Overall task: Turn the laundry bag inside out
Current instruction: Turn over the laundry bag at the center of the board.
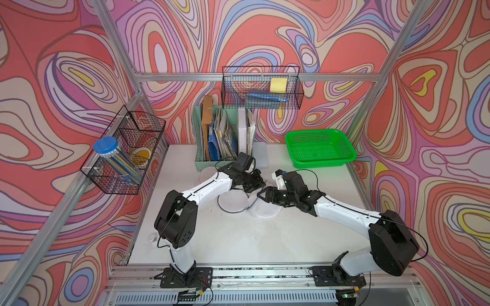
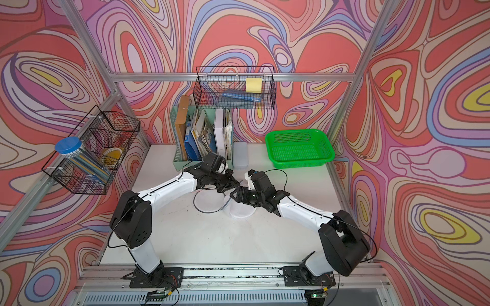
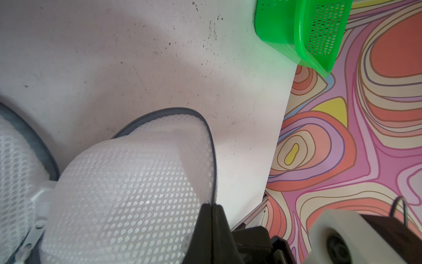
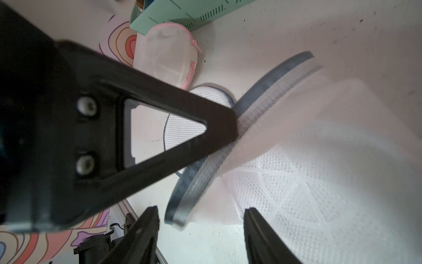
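Note:
The laundry bag (image 1: 233, 204) (image 2: 240, 210) is white mesh with a grey zipper trim and lies unzipped mid-table, spread in two round lobes. My left gripper (image 1: 257, 185) (image 2: 233, 185) (image 3: 211, 205) is shut on the bag's grey-trimmed rim, and the mesh (image 3: 127, 182) bulges up beside it. In the right wrist view the left arm's finger (image 4: 164, 118) clamps that lifted rim (image 4: 269, 91). My right gripper (image 1: 261, 195) (image 2: 232, 194) (image 4: 201, 209) faces the left one. It is open, with the lower end of the rim hanging loose just ahead of its jaws and the mesh (image 4: 319, 182) beyond.
A second mesh bag with pink trim (image 4: 169, 52) lies by the mint file holder (image 1: 209, 143) (image 2: 183, 148). A clear box (image 1: 261, 156) (image 2: 240, 155) and a green basket (image 1: 319, 149) (image 2: 299, 148) (image 3: 296, 29) stand at the back. Wire baskets (image 1: 124, 151) (image 1: 261, 87) hang on the frame.

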Controlling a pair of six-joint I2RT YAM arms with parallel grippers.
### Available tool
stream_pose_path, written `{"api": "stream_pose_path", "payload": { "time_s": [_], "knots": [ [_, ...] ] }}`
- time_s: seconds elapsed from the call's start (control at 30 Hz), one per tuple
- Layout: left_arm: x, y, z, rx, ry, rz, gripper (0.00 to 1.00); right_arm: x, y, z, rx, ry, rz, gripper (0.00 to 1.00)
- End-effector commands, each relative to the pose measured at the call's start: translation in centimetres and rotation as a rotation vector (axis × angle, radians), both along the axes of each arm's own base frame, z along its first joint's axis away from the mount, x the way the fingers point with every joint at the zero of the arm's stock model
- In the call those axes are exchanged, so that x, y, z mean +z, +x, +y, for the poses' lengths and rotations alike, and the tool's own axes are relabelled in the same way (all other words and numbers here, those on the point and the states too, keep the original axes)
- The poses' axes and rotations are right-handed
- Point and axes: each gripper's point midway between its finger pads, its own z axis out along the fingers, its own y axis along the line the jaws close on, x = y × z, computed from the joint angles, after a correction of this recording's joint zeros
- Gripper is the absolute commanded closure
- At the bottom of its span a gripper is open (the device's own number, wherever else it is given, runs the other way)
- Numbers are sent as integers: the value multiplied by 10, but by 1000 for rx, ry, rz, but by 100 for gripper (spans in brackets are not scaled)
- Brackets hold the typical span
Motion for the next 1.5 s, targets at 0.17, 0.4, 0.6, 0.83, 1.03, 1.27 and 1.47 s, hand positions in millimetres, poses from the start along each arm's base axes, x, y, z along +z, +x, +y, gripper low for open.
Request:
{"api": "stream_pose_path", "payload": {
  "time_s": [0.17, 0.4, 0.6, 0.83, 1.03, 1.27, 1.47],
  "knots": [
    [-4, -3, -3, -4, 7, -1, 100, -7, 19, 13, -4, -12, 7, 93],
    [14, 7, 15, -22, 33, -68, 54, -18, 0, -3, 28, -48, -1, 100],
    [15, 12, 56, 4, 37, -114, 57, -17, -7, -13, 74, 7, -30, 100],
    [-34, -10, 74, -18, 55, -51, 65, -7, 1, -13, 139, -1, -70, 100],
    [-56, -17, 75, 1, 32, -23, 64, 13, 12, 3, 251, -1, -111, 100],
    [-77, -14, 67, 36, -50, 0, 64, 17, 8, -6, 290, -1, -106, 100],
    [-81, -5, 61, 79, -125, -28, 63, 14, 9, -8, 289, 3, -89, 100]
  ]
}}
